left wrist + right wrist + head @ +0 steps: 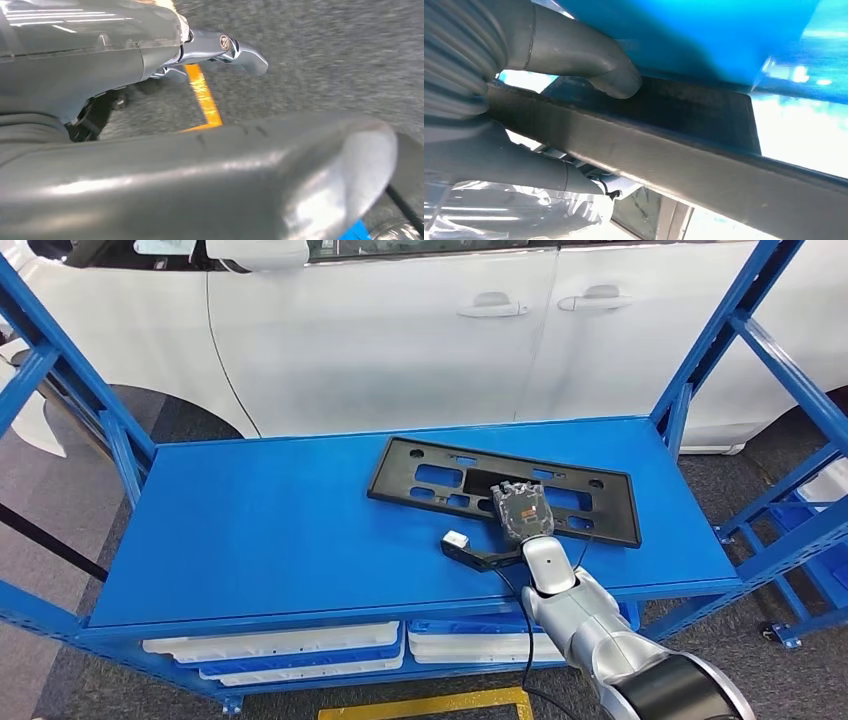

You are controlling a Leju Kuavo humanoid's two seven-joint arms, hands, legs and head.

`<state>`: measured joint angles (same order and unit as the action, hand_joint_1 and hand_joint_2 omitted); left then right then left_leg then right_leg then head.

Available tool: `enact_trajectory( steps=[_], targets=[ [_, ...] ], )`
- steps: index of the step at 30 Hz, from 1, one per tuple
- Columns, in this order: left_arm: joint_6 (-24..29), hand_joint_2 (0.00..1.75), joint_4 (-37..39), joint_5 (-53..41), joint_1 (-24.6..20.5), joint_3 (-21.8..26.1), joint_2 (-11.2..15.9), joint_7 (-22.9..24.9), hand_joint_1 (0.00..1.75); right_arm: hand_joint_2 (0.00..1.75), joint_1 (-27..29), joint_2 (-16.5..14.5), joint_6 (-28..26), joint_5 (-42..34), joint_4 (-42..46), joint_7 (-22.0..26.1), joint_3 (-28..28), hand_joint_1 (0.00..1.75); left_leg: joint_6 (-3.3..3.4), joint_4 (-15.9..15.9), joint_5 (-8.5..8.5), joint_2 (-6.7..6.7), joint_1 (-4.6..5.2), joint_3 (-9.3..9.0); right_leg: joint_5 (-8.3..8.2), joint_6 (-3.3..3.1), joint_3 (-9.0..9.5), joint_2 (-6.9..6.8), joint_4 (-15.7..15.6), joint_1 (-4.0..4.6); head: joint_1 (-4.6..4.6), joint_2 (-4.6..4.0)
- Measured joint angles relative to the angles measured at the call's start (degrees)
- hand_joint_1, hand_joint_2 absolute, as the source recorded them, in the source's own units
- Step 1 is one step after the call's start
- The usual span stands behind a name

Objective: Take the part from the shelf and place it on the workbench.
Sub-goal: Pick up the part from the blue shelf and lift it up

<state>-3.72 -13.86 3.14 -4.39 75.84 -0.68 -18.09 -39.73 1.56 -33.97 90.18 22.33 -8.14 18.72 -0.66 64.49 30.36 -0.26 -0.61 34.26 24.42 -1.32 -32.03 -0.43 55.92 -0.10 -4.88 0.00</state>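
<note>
On the blue shelf (280, 530), toward its right half, lies the black part (420, 475), a flat plate with cut-outs, set slightly askew. Its near edge is gripped by the right hand (520, 508); the right wrist view shows the thumb (589, 60) on one face of the edge and fingers (524, 167) on the other. That hand's silver arm (585, 625) comes in from the lower right. Below the top board sit white trays (280, 650). Behind the shelf stands a white car (400, 330). The left hand (220, 50) hangs above grey floor (325, 60) with a yellow line (205, 97); it is spread open.
</note>
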Motion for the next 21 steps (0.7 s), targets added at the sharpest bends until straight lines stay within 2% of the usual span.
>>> enact_trajectory(
  steps=[1,2,3,4,5,6,7,9,12,13,15,17,18,19,20,21],
  targets=[
    [-0.31,1.31,0.01,-0.01,0.06,0.0,0.02,-0.97,0.0,1.75,0.04,-0.03,-0.02,0.0,-0.01,0.03,-0.04,1.75,-0.26,3.88,1.79,0.0,-0.12,1.88,0.0,-0.08,-0.04,-0.07,0.0,-0.03,-0.01,0.0],
    [-0.62,1.75,0.01,-0.01,0.13,0.0,0.05,-2.05,0.0,1.75,0.11,-0.06,-0.07,0.0,0.0,0.07,-0.14,1.75,-0.53,7.04,2.86,0.01,-0.26,3.44,0.01,-0.08,-0.07,-0.09,0.03,-0.05,0.0,0.0],
    [-0.85,1.75,0.01,0.01,0.2,-0.01,0.07,-3.09,0.0,1.75,0.16,-0.06,-0.12,-0.01,0.0,0.2,-0.31,1.75,-0.77,8.58,2.9,0.01,-0.42,4.25,0.04,-0.04,-0.07,-0.1,0.09,-0.09,0.01,0.0],
    [-0.98,1.75,0.01,0.02,0.24,-0.03,0.1,-3.91,0.0,1.75,0.21,-0.06,-0.19,-0.01,0.0,0.38,-0.52,1.75,-0.98,7.87,1.81,0.03,-0.6,3.99,0.11,0.05,-0.07,-0.09,0.21,-0.17,0.01,0.0],
    [-1.04,1.75,0.01,0.03,0.25,-0.06,0.14,-4.42,0.0,1.75,0.23,-0.06,-0.26,-0.03,0.0,0.59,-0.75,1.75,-1.17,5.11,-0.09,0.07,-0.81,2.74,0.23,0.22,-0.06,-0.07,0.42,-0.26,0.01,0.0],
    [-1.02,1.75,0.01,0.03,0.24,-0.1,0.18,-4.73,0.0,1.75,0.22,-0.06,-0.34,-0.07,0.0,0.8,-1.01,1.75,-1.35,1.04,-2.04,0.16,-1.03,0.85,0.43,0.49,-0.09,-0.03,0.76,-0.32,0.01,0.0],
    [-0.94,1.75,0.01,0.03,0.18,-0.13,0.21,-4.88,0.0,1.75,0.2,-0.04,-0.45,-0.13,0.01,0.95,-1.24,1.75,-1.32,-2.54,-3.35,0.19,-1.06,-0.82,0.66,0.83,-0.2,0.03,1.18,-0.25,0.01,0.0],
    [-0.6,1.75,0.01,0.02,0.09,-0.2,0.23,-5.01,0.0,1.75,0.2,-0.01,-0.78,-0.37,0.01,1.2,-1.67,1.75,-0.62,-6.15,-4.14,0.13,-1.03,-2.49,0.93,1.55,-0.47,0.21,1.72,-0.07,0.01,0.0],
    [-0.01,1.75,0.01,-0.01,0.06,-0.35,0.23,-5.13,0.0,1.75,0.3,0.02,-1.78,-1.05,0.01,2.24,-2.34,1.75,0.83,-6.31,-4.36,0.05,-0.81,-2.38,0.85,2.54,-0.66,0.41,1.82,-0.22,0.01,0.0],
    [0.18,1.75,0.01,0.0,0.03,-0.38,0.23,-5.39,0.0,1.75,0.32,0.03,-2.29,-1.52,0.01,3.01,-2.65,1.75,1.2,-6.45,-4.56,0.1,-0.8,-2.37,1.39,2.83,-0.97,0.42,2.49,-0.35,0.01,0.0],
    [0.57,1.75,0.01,0.01,-0.06,-0.42,0.24,-6.02,0.0,1.75,0.45,0.01,-3.17,-2.84,0.01,5.05,-3.31,1.75,1.76,-6.65,-4.86,0.22,-0.86,-2.19,4.38,3.26,-3.19,0.43,7.18,-0.54,0.01,0.0],
    [0.94,1.75,0.01,0.01,-0.11,-0.42,0.25,-6.05,0.0,1.75,0.75,-0.16,-3.86,-5.53,0.1,8.41,-4.08,1.75,1.98,-6.63,-4.94,0.25,-0.75,-1.88,8.02,3.46,-6.95,0.43,14.93,-0.6,0.01,0.0],
    [1.07,1.75,0.01,0.02,-0.09,-0.41,0.26,-5.82,0.0,1.75,0.93,-0.35,-4.14,-7.85,0.29,11.11,-4.62,1.75,2.01,-6.61,-4.95,0.24,-0.7,-1.82,8.72,3.49,-8.26,0.43,17.63,-0.62,0.01,0.0],
    [1.13,1.75,0.01,0.02,-0.09,-0.4,0.28,-5.56,0.0,1.75,1.08,-0.56,-4.25,-11.03,0.66,14.81,-5.25,1.75,2.0,-6.6,-4.94,0.23,-0.68,-1.82,8.33,3.43,-8.63,0.43,18.34,-0.62,0.01,0.0],
    [1.07,1.75,0.01,0.03,-0.1,-0.4,0.3,-5.38,0.0,1.75,1.24,-0.81,-3.92,-15.3,1.51,19.59,-6.0,1.75,1.96,-6.59,-4.92,0.21,-0.67,-1.9,6.93,3.27,-7.95,0.43,16.87,-0.61,0.01,0.0],
    [0.91,1.75,0.01,0.03,-0.17,-0.39,0.31,-5.33,0.0,1.75,1.39,-1.08,-3.28,-20.38,3.01,24.85,-6.77,1.75,1.88,-6.59,-4.87,0.2,-0.67,-2.04,4.89,2.97,-6.32,0.45,13.48,-0.57,0.01,0.0]
  ],
)
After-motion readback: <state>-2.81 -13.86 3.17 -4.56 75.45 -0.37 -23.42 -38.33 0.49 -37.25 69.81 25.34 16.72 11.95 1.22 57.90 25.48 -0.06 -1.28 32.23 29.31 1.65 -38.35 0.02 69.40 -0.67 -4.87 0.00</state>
